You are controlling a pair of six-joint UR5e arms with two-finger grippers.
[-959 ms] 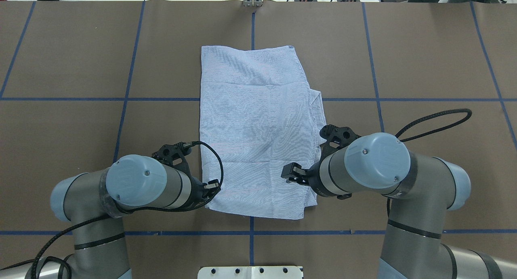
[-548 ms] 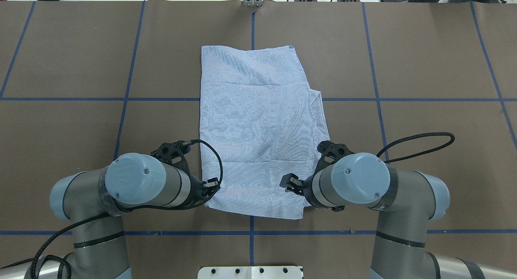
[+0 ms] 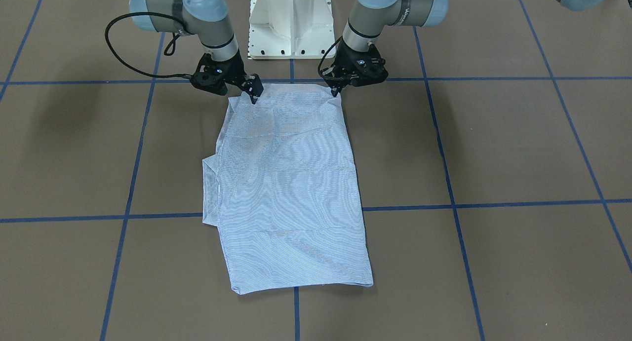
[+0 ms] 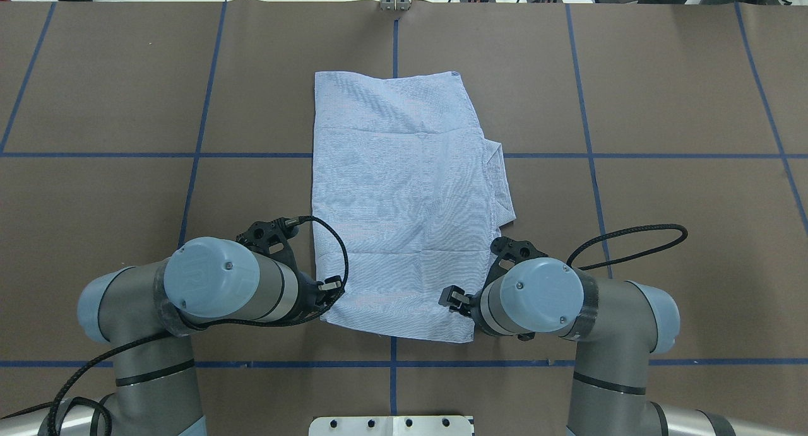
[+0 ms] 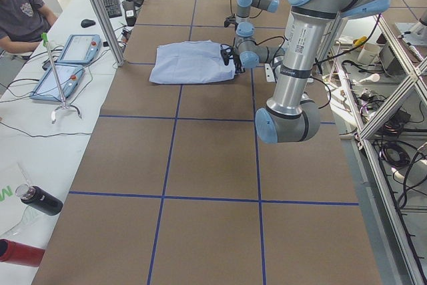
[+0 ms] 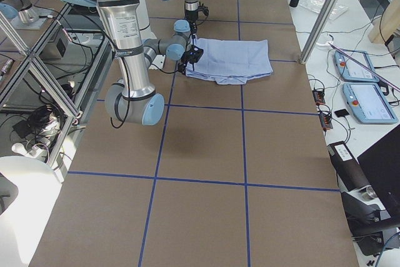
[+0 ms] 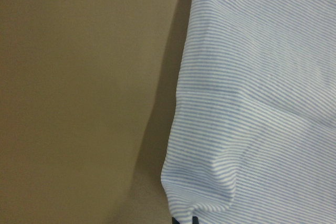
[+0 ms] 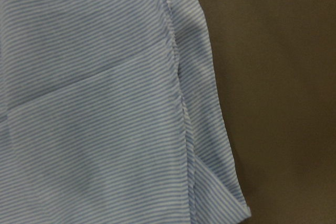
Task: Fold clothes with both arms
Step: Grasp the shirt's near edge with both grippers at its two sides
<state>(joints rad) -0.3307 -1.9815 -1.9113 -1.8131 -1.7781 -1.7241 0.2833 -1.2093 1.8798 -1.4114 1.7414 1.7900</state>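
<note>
The striped light blue shirt (image 4: 398,202) lies folded into a long rectangle on the brown table, with a folded bit sticking out at its right edge (image 4: 502,190). My left gripper (image 4: 332,286) sits at the shirt's near left corner. In the left wrist view its dark fingertips (image 7: 184,220) are shut on a puckered bit of shirt (image 7: 252,103). My right gripper (image 4: 449,295) hangs over the near right corner and looks open, its tips (image 3: 254,99) just above the cloth. The right wrist view shows only the shirt's hem (image 8: 181,103) and no fingers.
The white pedestal base (image 3: 290,20) stands just on my side of the shirt's near edge. Blue tape lines (image 4: 392,38) cross the table. A black cable loop (image 4: 637,243) juts out beside the right arm. A person (image 5: 20,11) sits at a side table with control tablets (image 5: 77,48).
My right arm has come down toward the cloth at the shirt's near right corner. The left arm and the shirt have stayed put.
</note>
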